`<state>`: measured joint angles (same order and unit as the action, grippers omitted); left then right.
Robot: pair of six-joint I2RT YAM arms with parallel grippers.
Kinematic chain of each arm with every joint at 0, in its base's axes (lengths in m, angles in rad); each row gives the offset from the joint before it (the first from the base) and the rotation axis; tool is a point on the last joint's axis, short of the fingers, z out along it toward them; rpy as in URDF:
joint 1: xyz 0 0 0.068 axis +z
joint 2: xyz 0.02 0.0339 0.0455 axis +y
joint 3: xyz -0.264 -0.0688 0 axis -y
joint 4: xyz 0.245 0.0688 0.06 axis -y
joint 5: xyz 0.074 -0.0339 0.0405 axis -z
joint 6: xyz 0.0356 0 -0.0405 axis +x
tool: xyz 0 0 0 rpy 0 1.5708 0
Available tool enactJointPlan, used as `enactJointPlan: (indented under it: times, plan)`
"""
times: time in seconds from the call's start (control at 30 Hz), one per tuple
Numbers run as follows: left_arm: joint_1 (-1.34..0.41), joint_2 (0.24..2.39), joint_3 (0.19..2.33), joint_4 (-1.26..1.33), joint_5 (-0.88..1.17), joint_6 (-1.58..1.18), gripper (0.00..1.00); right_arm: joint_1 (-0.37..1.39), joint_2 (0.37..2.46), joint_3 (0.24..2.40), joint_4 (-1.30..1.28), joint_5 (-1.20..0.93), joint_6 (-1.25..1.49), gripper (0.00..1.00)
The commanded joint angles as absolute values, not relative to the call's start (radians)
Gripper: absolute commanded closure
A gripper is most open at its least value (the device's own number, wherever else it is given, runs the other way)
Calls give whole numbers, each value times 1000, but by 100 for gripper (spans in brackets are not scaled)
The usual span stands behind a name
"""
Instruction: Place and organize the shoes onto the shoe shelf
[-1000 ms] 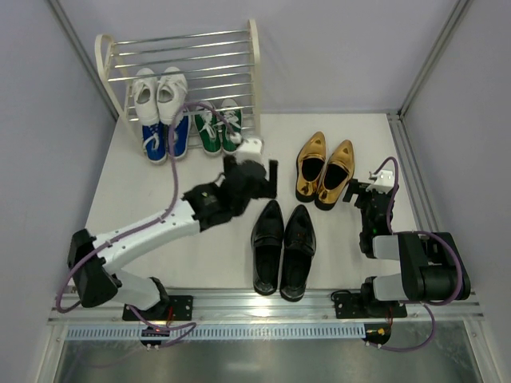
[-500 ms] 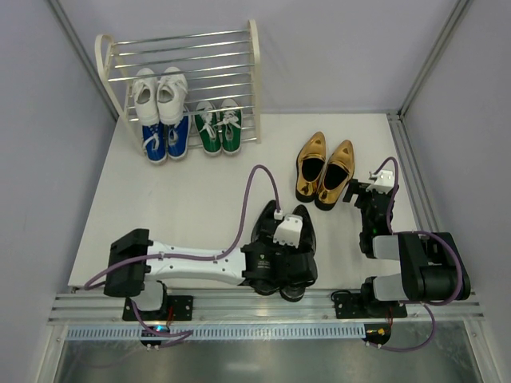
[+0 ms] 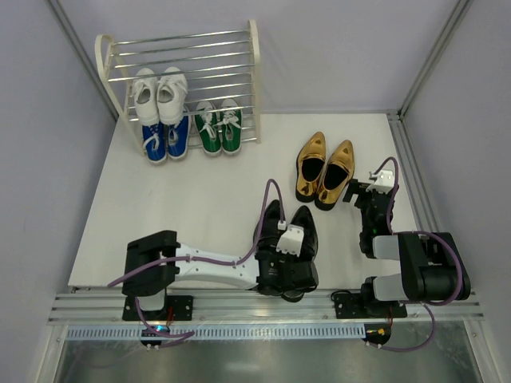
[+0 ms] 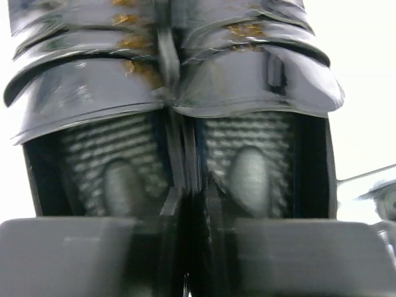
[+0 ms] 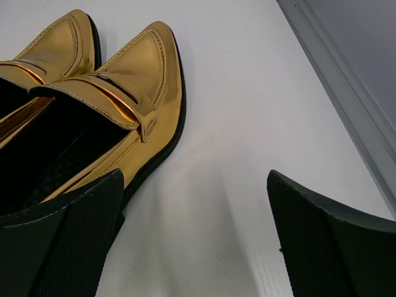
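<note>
White sneakers (image 3: 160,92), blue sneakers (image 3: 165,142) and green sneakers (image 3: 219,132) are seen at the shoe shelf (image 3: 255,56), far left. Near the front edge of the surface, glossy black loafers (image 3: 302,227) are pinched by their adjoining inner walls between the left fingers (image 4: 74,253). Further right, shiny gold pointed shoes (image 3: 325,169) are set side by side, with the right fingers (image 5: 322,247) held spread just beside them.

left arm (image 3: 209,270): white link, purple cable (image 3: 263,209) | right arm (image 3: 419,271): black joints

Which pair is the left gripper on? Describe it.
On the white table, look at the middle of the near edge. The black loafers lie there under the left gripper. They are glossy black, unlike the gold pair farther back.
</note>
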<state>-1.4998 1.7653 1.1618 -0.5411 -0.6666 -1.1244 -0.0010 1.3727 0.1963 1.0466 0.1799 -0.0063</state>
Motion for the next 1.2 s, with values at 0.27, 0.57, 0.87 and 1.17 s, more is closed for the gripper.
enactJointPlan:
  times: [0.27,0.57,0.87,1.17]
  plan:
    - [-1483,1672,1187,-777,-877,-1111,100,0,1364,202,1121,178,-12,3]
    - [-1393,1326,1198,-951,-1112,-1034,100,0,1365,201,1121,179,-12,3]
    - [-1030,1138,1161,-566,-941,-548,100,0,1365,202,1120,179,-12,3]
    - [-760,1353,1437,-439,-678,-316,100,0,1365,202,1123,179,-14,3]
